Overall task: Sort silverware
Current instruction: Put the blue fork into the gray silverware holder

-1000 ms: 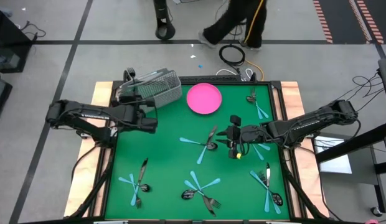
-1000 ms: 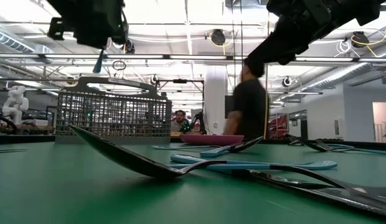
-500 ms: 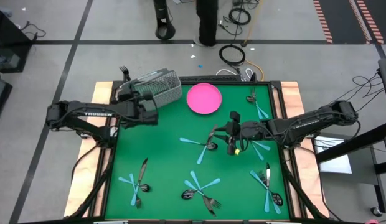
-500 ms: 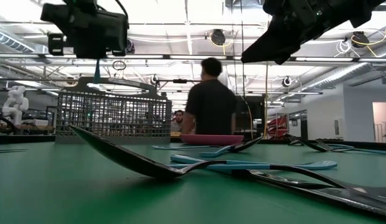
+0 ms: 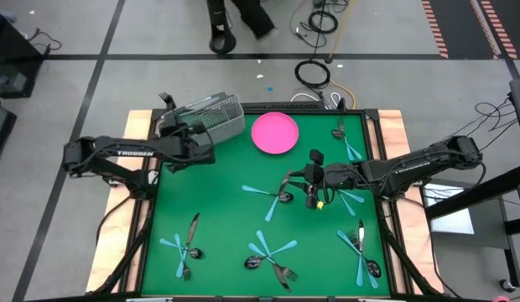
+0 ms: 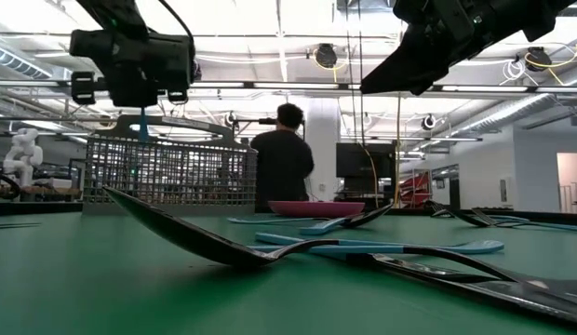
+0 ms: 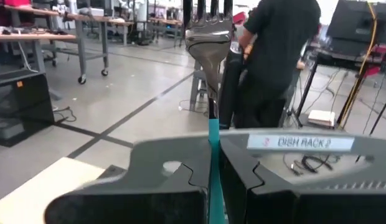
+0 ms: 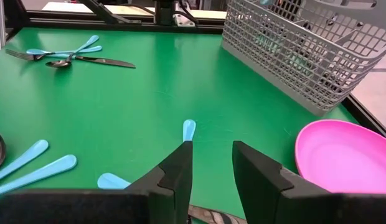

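Observation:
My left gripper (image 5: 199, 148) hovers at the near side of the grey wire-mesh basket (image 5: 211, 117) at the far left, shut on a fork with a light blue handle (image 7: 209, 37). In the low view, the handle's lower end (image 6: 142, 119) reaches down to the basket's top (image 6: 167, 149). My right gripper (image 5: 309, 190) hangs open above the table's middle, with nothing between its fingers (image 8: 211, 165). Several forks, spoons and knives (image 5: 273, 195) lie scattered flat on the green mat. My left gripper pinches the fork's blue handle (image 7: 213, 163) between its two fingers, the fingers lying across it. The fork stands about upright, with its metal tines (image 7: 209, 18) above the fingers and the handle's free end (image 6: 142, 121) hanging below them, clear of the table.
A pink plate (image 5: 274, 132) sits at the far middle, right of the basket. Silverware clusters lie at the near left (image 5: 186, 243), near middle (image 5: 273, 256), near right (image 5: 361, 252) and far right (image 5: 348, 143). A person stands in the room beyond the far edge (image 6: 281, 158).
My left gripper has sunk and gone a little toward the far edge and the basket, carrying the fork; the blue handle end now hangs down at the basket's top. My right gripper has kept still. The person behind the table has walked across.

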